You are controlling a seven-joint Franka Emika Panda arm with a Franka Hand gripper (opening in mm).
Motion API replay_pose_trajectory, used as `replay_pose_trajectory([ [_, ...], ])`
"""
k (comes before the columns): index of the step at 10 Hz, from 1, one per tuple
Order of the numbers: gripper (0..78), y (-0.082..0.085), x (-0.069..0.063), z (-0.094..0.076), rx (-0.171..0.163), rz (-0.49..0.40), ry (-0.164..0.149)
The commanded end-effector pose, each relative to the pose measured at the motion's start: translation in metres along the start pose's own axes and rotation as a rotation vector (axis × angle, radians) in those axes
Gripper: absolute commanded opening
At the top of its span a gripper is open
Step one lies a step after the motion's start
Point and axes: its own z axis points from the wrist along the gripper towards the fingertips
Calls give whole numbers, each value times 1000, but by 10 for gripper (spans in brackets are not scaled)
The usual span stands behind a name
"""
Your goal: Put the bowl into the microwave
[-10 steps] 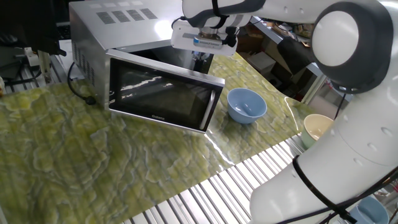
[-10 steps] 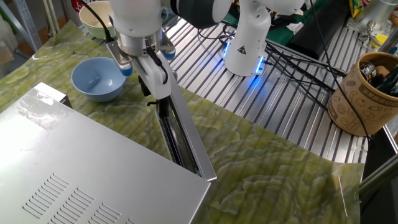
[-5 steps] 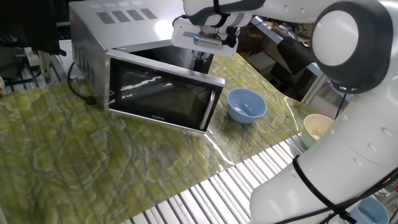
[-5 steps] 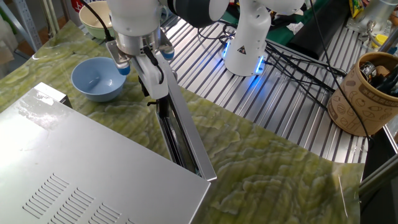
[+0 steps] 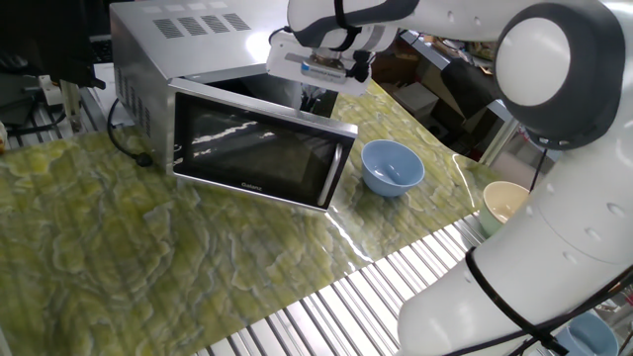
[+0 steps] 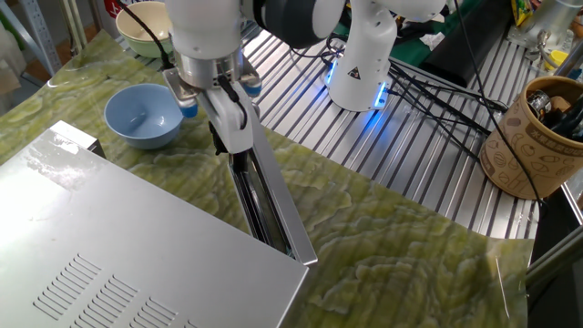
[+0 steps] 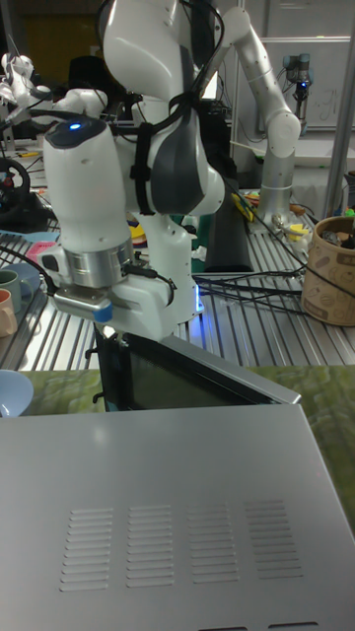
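The light-blue bowl (image 5: 393, 166) (image 6: 141, 116) sits upright on the green mat, just beyond the free end of the microwave's door; in the tall fixed view only its rim (image 7: 12, 392) shows at the left edge. The silver microwave (image 5: 168, 44) (image 6: 118, 246) (image 7: 177, 503) has its dark glass door (image 5: 257, 148) (image 6: 273, 205) swung partly open. My gripper (image 5: 316, 96) (image 6: 221, 138) (image 7: 106, 340) hangs over the door's top edge near its free end, fingers dipping behind the door. The door hides the fingertips, so their spacing cannot be made out. Nothing is held.
A cream-coloured bowl (image 5: 504, 203) (image 6: 146, 27) stands past the blue bowl at the mat's edge. A brown patterned pot (image 6: 533, 137) (image 7: 330, 271) sits on the slatted metal table, where black cables run. My base (image 6: 364, 64) glows blue nearby.
My gripper has shifted slightly along the door's top edge. The door and the bowl stay as they were.
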Motion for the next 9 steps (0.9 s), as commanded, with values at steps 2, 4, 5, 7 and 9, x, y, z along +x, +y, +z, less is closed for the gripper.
replay_pose_trajectory([
  [2, 11, 2, 10, -4, -8, 30, 16],
  [4, 11, 2, 18, -7, -2, 39, 25],
  [5, 11, 1, 20, -6, -4, 48, 26],
  [7, 11, 2, 21, -5, -6, 62, 28],
  [9, 11, 6, 21, 0, -17, 93, 31],
])
